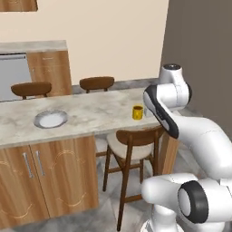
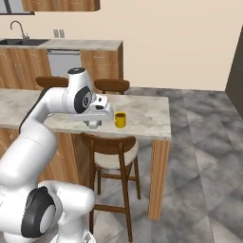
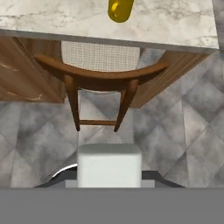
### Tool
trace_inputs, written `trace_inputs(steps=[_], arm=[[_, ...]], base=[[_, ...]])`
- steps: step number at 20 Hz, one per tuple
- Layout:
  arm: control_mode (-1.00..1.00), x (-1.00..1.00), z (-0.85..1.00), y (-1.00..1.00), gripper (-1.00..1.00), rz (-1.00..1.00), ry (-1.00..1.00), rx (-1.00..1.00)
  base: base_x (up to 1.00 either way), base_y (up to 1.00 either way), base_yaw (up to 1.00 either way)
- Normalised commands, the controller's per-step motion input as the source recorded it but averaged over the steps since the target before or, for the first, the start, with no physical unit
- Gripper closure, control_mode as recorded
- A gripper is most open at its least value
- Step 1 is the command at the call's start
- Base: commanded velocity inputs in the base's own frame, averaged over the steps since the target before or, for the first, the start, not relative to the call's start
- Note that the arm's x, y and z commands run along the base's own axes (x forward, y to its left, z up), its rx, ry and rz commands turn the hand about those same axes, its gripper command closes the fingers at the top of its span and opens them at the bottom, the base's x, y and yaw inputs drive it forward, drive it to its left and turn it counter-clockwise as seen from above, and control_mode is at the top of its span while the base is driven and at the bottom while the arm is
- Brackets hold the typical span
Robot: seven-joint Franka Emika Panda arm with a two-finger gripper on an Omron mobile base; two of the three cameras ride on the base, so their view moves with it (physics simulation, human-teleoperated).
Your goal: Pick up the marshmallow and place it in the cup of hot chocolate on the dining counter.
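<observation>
The marshmallow [image 3: 109,165], a white block, sits at the bottom of the hand view with my gripper [image 3: 109,176] shut on it. In the right base view my gripper [image 2: 93,124] hangs over the floor in front of the dining counter [image 2: 147,114], just left of the cup of hot chocolate [image 2: 120,120], a small yellow mug. From the left base view the cup [image 1: 137,112] stands near the counter's [image 1: 90,113] right end, with the hand mostly hidden behind my arm. In the hand view the cup [image 3: 120,9] lies at the top edge on the marble counter top [image 3: 175,22].
A round grey-white plate [image 1: 50,119] lies on the counter's left part. A wooden stool [image 1: 133,145] [image 2: 111,152] [image 3: 100,74] stands under the counter edge, ahead of my hand. Two more stools [image 1: 31,88] [image 1: 96,83] stand at the far side.
</observation>
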Motion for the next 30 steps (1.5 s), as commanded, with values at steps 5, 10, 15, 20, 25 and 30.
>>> trace_inputs(steps=[5, 10, 15, 20, 25, 30], arm=[[1.00, 0.00, 0.00, 0.00, 1.00, 0.00, 0.00, 0.00], [1.00, 0.00, 0.00, 0.00, 1.00, 0.00, 0.00, 0.00], [1.00, 0.00, 0.00, 0.00, 1.00, 0.00, 0.00, 0.00], [-1.00, 0.32, -0.08, -0.07, 1.00, 0.01, 0.01, 0.03], [-1.00, 0.91, -0.38, -0.10, 1.00, 0.01, 0.05, 0.08], [-1.00, 0.69, -0.36, -0.07, 1.00, 0.02, 0.01, 0.06]], base=[[0.67, -0.19, -0.04], [0.95, -0.19, 0.00], [0.76, -0.31, 0.00], [0.44, -0.16, 0.01], [0.00, 0.00, 0.00], [0.00, 0.00, 0.00]])
